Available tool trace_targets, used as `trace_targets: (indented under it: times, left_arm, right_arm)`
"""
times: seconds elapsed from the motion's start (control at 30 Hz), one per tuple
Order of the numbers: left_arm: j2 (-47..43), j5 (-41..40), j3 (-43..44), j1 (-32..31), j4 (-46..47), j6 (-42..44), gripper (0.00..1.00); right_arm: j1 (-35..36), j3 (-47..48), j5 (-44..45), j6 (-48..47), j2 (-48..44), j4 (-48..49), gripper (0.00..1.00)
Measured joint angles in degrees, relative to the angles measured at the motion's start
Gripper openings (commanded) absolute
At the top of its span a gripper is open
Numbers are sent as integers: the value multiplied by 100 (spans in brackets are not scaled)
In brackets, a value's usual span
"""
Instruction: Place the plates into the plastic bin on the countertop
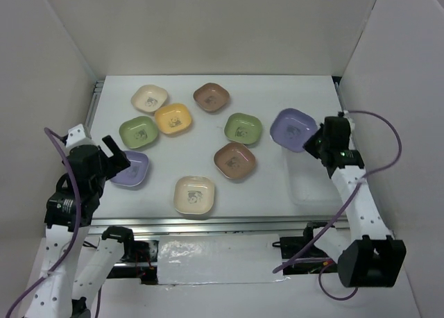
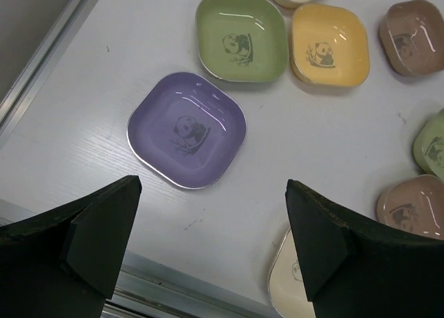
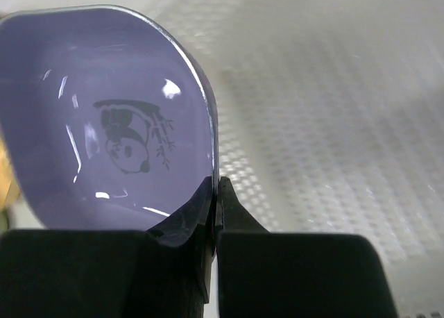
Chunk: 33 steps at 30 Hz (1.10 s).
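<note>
My right gripper (image 3: 216, 193) is shut on the rim of a lavender plate (image 3: 104, 123), which is tilted and lifted off the countertop (image 1: 201, 146). In the top view this held plate (image 1: 293, 129) hangs at the far end of the translucent plastic bin (image 1: 312, 186). My left gripper (image 2: 211, 193) stands open and holds nothing, just short of a second lavender plate (image 2: 187, 129) lying flat near the left edge. Several more plates lie on the countertop: cream (image 1: 149, 98), brown (image 1: 211, 97), yellow (image 1: 173, 119), green (image 1: 138, 131), green (image 1: 243, 128), brown (image 1: 235, 160) and cream (image 1: 194, 195).
A metal rail (image 1: 208, 223) runs along the near edge, and another rail (image 1: 95, 99) along the left side. White walls enclose the table on the left, back and right. The right arm's purple cable (image 1: 388, 141) loops beside the bin.
</note>
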Motion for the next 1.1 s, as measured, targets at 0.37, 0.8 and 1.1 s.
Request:
trace_targets:
  times: [0.37,0.8,1.1]
  left_arm:
    - [1038,614,52,-87,-61,140,99]
    - [1989,1657,-498,-717,236,-588,99]
    - [2824,1545,-1137,-1932,745,-1084,94]
  right_arm:
    - [-1762,-1497,122,1515,-234,446,0]
    - [-1445,-1513,254,2660,363,894,100]
    - [636,-822,693,2103,-1226,645,100]
